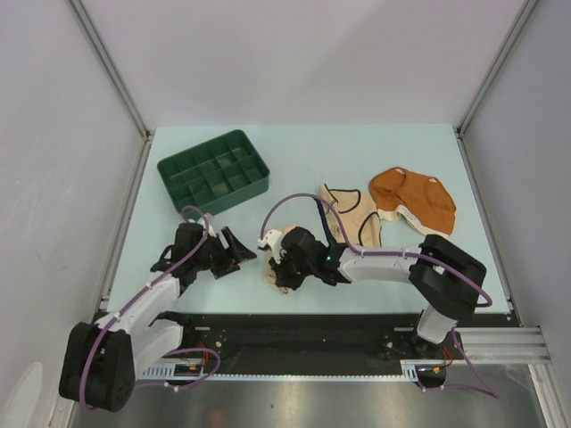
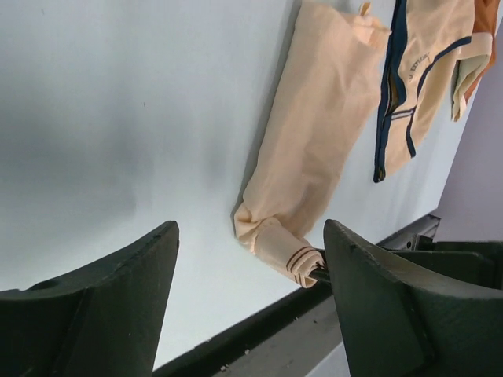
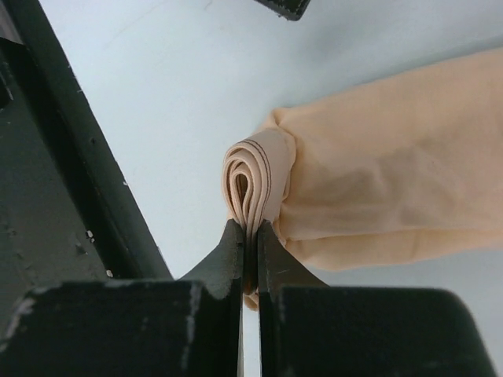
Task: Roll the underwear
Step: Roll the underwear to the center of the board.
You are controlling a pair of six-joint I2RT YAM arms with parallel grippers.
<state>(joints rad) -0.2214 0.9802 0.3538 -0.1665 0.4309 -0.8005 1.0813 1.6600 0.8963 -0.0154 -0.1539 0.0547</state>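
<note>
Near the table front edge, the right gripper clamps the rolled end of the pale peach underwear, half-hidden from above, the left gripper gapes beside it, and farther back lie the cream underwear, rust-orange underwear and, far-left, the green tray.

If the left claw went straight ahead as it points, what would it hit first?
Probably the rolled end of the pale peach underwear, pinched by the right gripper; depth is unclear.

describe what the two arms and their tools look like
The left arm and right arm have black joints and pale grey links, each with a purple cable. The left tool and right tool have dark wedge-shaped fingers.
</note>
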